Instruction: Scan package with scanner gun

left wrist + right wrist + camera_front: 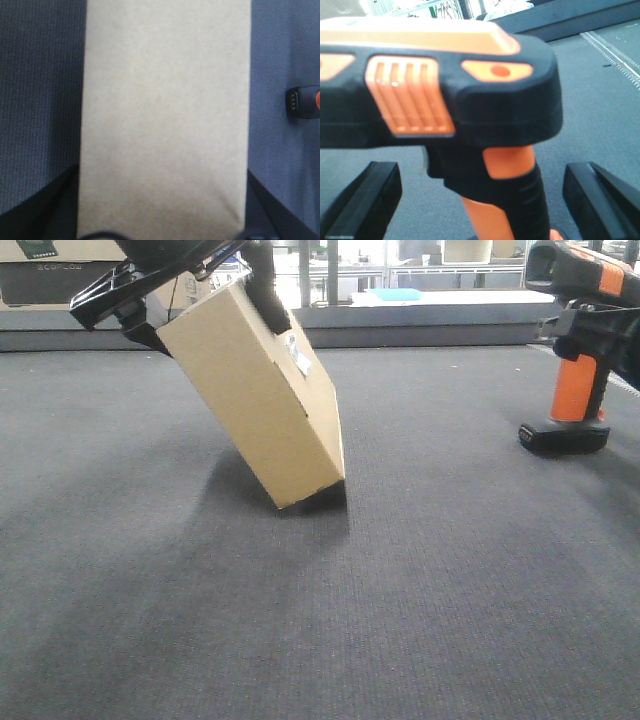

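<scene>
A brown cardboard package (pixel 262 390) stands tilted, its lower corner on the grey carpet, with a small white label (pixel 298 356) on its right face. My left gripper (pixel 190 285) is shut on its upper end; in the left wrist view the package (pixel 165 120) fills the frame between the dark fingers (pixel 60 205). An orange and black scanner gun (pixel 575 390) stands upright on its base at the right. In the right wrist view my right gripper (pixel 482 200) is open, its fingers (pixel 365 200) wide apart on either side of the scanner's handle (pixel 505 200) without touching it.
The grey carpet (pixel 400 590) stretches across the front. A low ledge (pixel 430 320) runs along the back with a blue item (pixel 398 294) behind it. The scanner's base also shows in the left wrist view (pixel 304 102).
</scene>
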